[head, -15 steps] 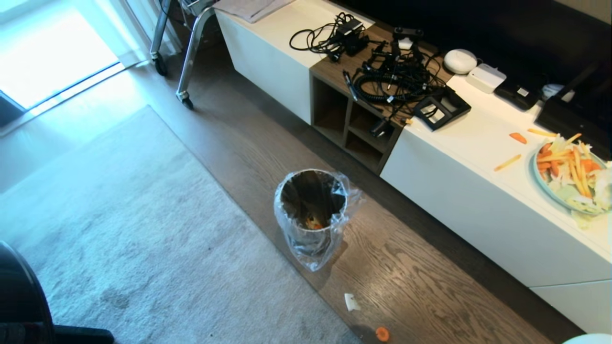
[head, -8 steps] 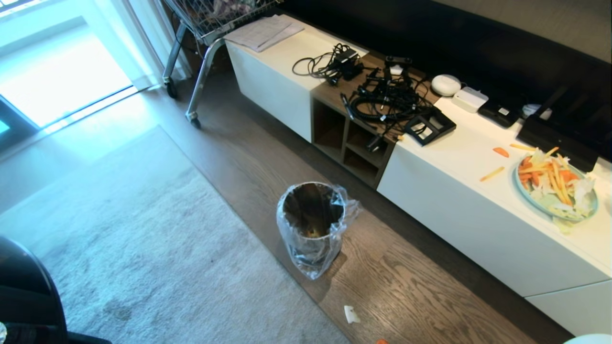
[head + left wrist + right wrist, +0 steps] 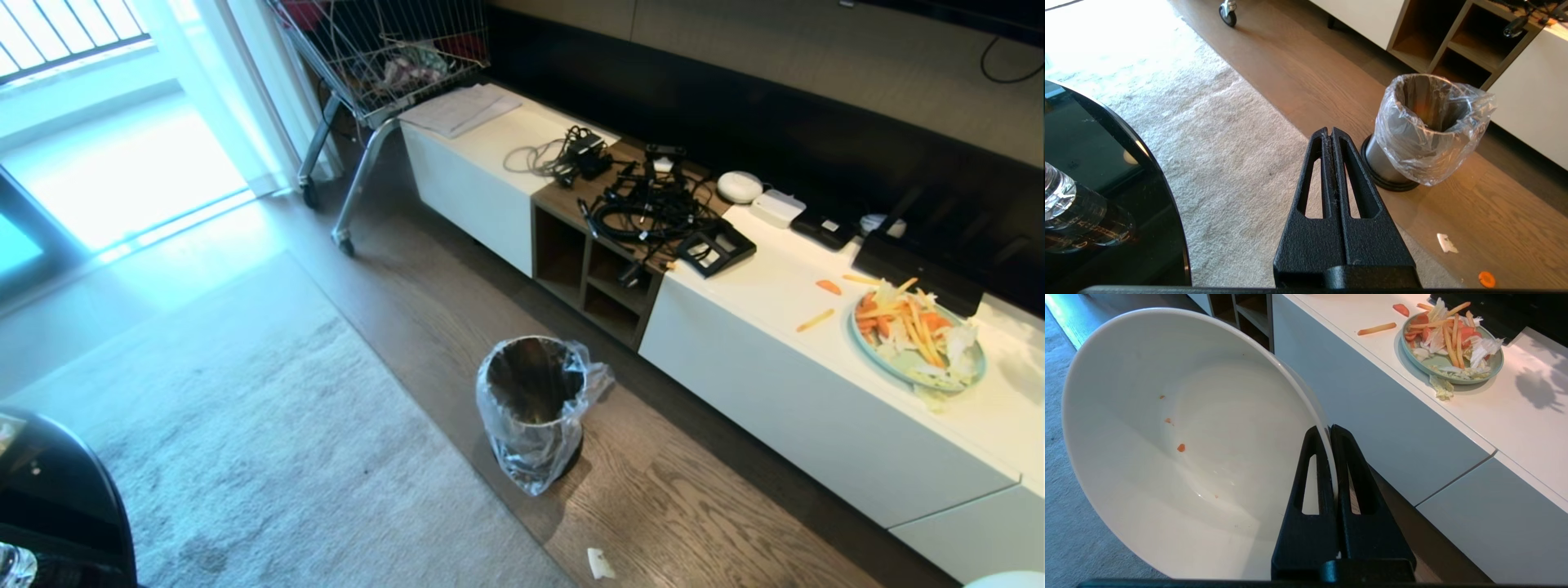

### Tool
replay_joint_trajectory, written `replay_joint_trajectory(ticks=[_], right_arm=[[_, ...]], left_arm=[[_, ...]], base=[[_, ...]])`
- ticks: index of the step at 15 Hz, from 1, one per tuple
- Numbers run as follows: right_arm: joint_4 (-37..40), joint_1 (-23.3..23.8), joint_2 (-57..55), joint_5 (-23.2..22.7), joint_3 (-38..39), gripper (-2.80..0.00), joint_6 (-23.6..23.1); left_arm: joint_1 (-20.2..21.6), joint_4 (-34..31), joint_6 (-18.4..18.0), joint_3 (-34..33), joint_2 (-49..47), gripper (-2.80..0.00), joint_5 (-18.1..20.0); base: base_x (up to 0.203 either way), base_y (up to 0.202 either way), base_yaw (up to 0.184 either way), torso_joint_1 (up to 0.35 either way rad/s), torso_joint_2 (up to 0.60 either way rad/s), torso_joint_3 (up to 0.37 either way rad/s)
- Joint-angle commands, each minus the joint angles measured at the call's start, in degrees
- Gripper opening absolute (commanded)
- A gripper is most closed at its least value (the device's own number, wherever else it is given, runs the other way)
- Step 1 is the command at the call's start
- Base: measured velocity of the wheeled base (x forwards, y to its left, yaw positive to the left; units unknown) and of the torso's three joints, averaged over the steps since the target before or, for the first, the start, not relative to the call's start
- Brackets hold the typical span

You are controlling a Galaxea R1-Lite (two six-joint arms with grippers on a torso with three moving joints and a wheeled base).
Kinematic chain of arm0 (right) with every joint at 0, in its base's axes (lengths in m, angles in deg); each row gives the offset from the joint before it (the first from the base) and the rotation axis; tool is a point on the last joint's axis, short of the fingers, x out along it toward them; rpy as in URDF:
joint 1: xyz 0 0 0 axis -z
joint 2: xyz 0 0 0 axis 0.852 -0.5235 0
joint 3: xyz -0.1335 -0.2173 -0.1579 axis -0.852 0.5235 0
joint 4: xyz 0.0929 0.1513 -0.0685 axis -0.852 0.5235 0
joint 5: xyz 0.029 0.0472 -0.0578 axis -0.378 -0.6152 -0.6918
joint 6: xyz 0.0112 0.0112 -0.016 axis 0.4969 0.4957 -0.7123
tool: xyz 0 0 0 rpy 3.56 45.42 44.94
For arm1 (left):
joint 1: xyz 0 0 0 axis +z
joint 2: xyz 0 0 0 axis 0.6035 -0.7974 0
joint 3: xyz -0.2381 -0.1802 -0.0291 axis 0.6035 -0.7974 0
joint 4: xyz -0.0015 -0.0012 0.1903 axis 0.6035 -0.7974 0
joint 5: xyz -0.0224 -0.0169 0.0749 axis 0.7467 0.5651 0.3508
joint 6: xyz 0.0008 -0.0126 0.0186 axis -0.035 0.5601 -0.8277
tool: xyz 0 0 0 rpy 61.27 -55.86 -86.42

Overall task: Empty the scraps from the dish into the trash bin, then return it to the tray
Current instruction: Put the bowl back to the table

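Right wrist view shows the right pincer (image 3: 1331, 430) clamped on the rim of the dish (image 3: 1180, 445), one finger inside the wall and one outside. The dish is held tilted, its opening turned sideways, and it is empty apart from a few small orange specks on the inner wall. No carrot slices remain in it.

Step in hand, as judged: the emptying appears complete, and the return of the dish to the tray is due. The tray is not visible in any view.

The trash bin (image 3: 532, 400) stands on the wooden floor between the rug edge and the long white cabinet (image 3: 816, 384). Its clear liner is folded over the rim. One orange slice (image 3: 1486, 279) lies on the floor well apart from the bin, near a white scrap (image 3: 1446, 242); it probably missed the bin.

The left pincer (image 3: 1332, 131) is pressed together and holds nothing. It hangs above the rug, beside the round black surface (image 3: 1106, 163).

Next move calls for:
- levelling the dish so the rim grip stays secure;
- bringing the tray into view, likely by turning toward the black surface;
- lowering the dish flat before parting the fingers.
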Motion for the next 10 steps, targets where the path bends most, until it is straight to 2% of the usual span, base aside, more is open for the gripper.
replay_joint_trajectory(ticks=[1,10], right_arm=[[-0.01,0.01,-0.07,-0.02,0.0,-2.8,-0.08],[-0.01,0.01,-0.07,-0.02,0.0,-2.8,-0.08]], left_arm=[[0.0,0.03,0.02,0.0,0.02,-2.8,-0.04],[0.0,0.03,0.11,0.0,0.02,-2.8,-0.04]], base=[[0.0,0.0,0.0,0.003,0.0,0.203],[0.0,0.0,0.0,0.003,0.0,0.203]])
